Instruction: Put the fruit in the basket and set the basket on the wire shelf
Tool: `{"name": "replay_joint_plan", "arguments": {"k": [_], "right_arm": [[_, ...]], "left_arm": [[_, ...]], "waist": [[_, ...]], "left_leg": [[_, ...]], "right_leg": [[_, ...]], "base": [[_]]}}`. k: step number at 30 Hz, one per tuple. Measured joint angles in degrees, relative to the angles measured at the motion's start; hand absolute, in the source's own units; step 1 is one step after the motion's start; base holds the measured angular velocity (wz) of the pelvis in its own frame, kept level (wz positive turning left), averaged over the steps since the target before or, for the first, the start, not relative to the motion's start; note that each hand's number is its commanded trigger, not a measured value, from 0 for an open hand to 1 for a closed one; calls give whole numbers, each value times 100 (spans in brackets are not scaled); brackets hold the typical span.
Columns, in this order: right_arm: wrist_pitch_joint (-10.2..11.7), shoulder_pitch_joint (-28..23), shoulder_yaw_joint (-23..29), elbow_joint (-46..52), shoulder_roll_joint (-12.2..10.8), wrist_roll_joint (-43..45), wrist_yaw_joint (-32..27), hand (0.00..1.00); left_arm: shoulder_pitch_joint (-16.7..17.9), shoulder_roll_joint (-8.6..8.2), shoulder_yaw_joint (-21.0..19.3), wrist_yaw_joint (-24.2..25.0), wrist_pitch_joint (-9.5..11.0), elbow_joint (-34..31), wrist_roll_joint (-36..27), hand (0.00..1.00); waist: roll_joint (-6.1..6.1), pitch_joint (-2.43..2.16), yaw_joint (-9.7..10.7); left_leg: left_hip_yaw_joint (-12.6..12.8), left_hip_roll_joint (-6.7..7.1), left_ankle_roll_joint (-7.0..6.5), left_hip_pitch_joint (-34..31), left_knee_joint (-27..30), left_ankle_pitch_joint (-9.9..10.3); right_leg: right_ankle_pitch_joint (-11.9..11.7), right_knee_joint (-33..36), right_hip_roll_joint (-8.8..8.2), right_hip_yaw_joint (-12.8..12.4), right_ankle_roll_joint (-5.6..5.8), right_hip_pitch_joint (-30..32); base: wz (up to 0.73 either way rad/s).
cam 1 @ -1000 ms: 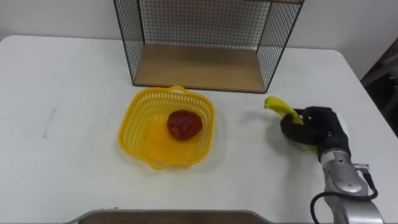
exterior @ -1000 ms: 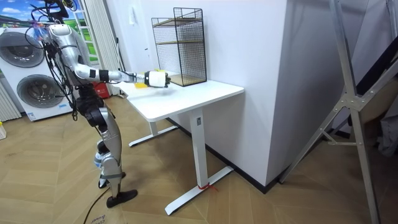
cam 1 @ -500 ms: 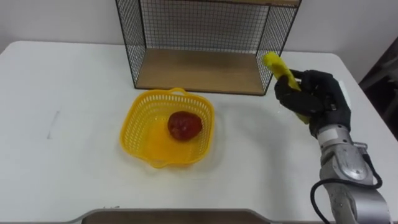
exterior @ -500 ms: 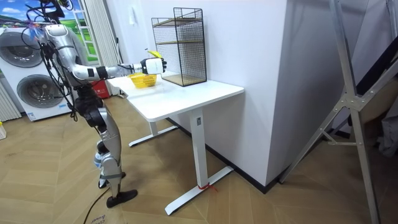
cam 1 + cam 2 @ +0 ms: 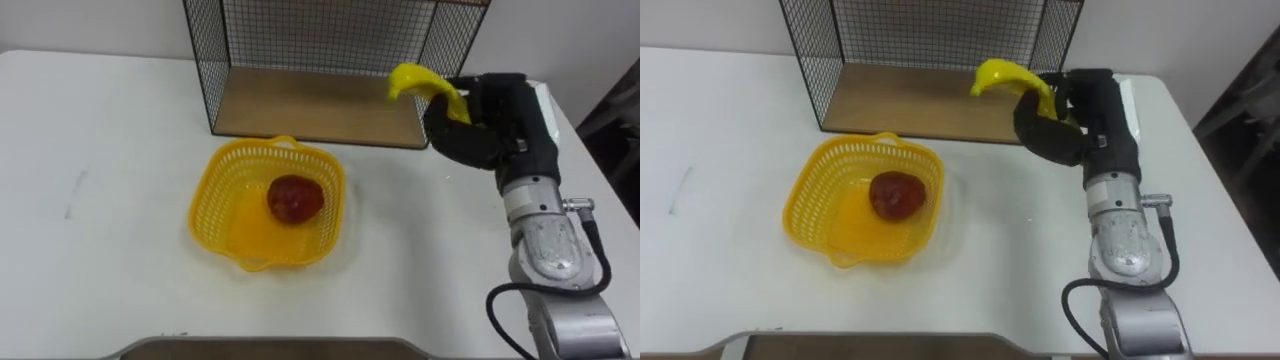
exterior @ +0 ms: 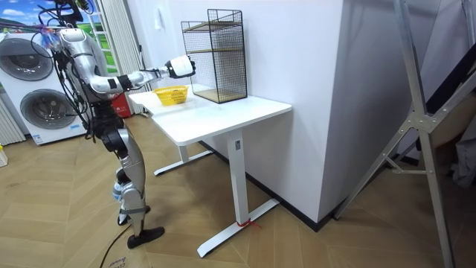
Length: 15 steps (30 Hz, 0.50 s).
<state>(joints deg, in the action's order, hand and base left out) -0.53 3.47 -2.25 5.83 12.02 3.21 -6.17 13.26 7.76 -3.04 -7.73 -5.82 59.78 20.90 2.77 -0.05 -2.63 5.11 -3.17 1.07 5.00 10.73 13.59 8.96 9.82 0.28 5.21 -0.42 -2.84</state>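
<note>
My right hand (image 5: 490, 128) (image 5: 1080, 120) is raised above the white table (image 5: 100, 150), shut on a yellow banana (image 5: 420, 83) (image 5: 1005, 76) whose free end points left, in front of the wire shelf's right side. A yellow plastic basket (image 5: 232, 165) (image 5: 830, 160) rests on the table in front of the shelf, with a dark red apple (image 5: 295, 198) (image 5: 896, 194) inside it. The banana hangs to the right of and beyond the basket. In the room view I stand at the table's end with the right hand (image 6: 181, 67) stretched out over the table.
The black wire shelf (image 5: 320, 60) (image 6: 216, 52) with a wooden floor board (image 5: 310, 105) stands at the table's far edge against the wall. Washing machines (image 6: 33, 82) stand behind me on the room view's left.
My right hand has lifted the banana off the table at the right and carried it up and leftward, towards the shelf's front. Basket and apple have stayed put.
</note>
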Motion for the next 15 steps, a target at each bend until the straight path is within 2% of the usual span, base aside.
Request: {"name": "replay_joint_plan", "arguments": {"k": [5,12,15], "right_arm": [[-4,17,-339,229,13,509,248,100],[-20,183,-1007,238,31,660,504,100],[-41,259,-1269,234,30,737,667,100]], "left_arm": [[-201,27,63,68,7,62,-60,0],[-432,119,318,81,39,229,-215,0],[-465,131,399,75,35,228,-288,0]], "waist": [[27,3,-168],[48,16,-389],[41,21,-414]], "left_leg": [[40,-5,0,57,-13,0],[25,-5,0,25,-13,0],[-7,-4,0,21,-27,0]], "right_leg": [[-1,6,1,-24,-1,-7],[-5,10,-8,14,-1,-7],[-7,7,-9,46,-2,-11]], "base": [[-3],[1],[5]]}}
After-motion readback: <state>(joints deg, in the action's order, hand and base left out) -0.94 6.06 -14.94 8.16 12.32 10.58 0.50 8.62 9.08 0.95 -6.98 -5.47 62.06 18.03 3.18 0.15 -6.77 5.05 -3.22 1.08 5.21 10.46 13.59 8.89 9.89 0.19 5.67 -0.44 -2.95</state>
